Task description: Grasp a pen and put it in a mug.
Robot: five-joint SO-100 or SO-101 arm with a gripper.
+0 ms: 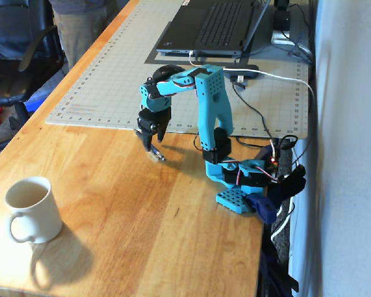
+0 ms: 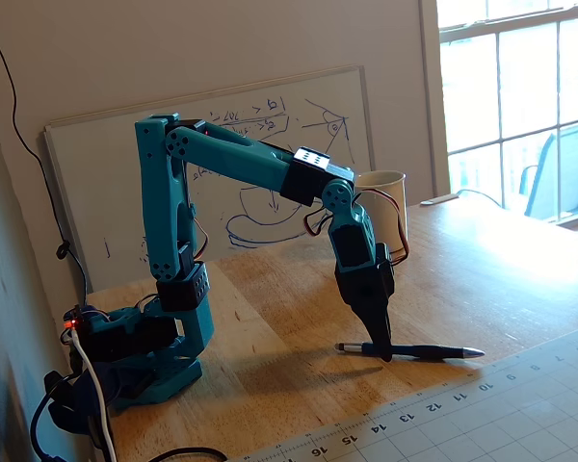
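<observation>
so the tool (image 2: 383, 352) is pointed almost straight down with its tips right at the pen (image 2: 414, 350), down on the counter (image 2: 482, 289). from the low fixed view the fingers look drawn in close around the barrel, but honestly i can't tell whether they're actually pinching it or just sitting either side. in the higher fixed view the tool (image 1: 152, 148) mostly hides the pen, you only catch a pale bit poking out by the tips.

the pen lies flat on the wood, just beside the edge of the cutting mat (image 1: 111, 80), pale tip pointing away from the arm's base. the tool is over the part nearer the back end, not the middle.

handling guess: thin, stiff, light, probably smooth plastic, so it'll want to roll or swing in the grip. being grabbed off-centre, the long end could droop once lifted. i'd take it nearer the middle, squarely across the barrel.

the mug (image 1: 31, 209) is well apart from all this, upright and open side up, handle facing the near edge in the higher view. on the mat there's a laptop (image 1: 216, 25), and a whiteboard (image 2: 231, 183) leans on the wall.
</observation>
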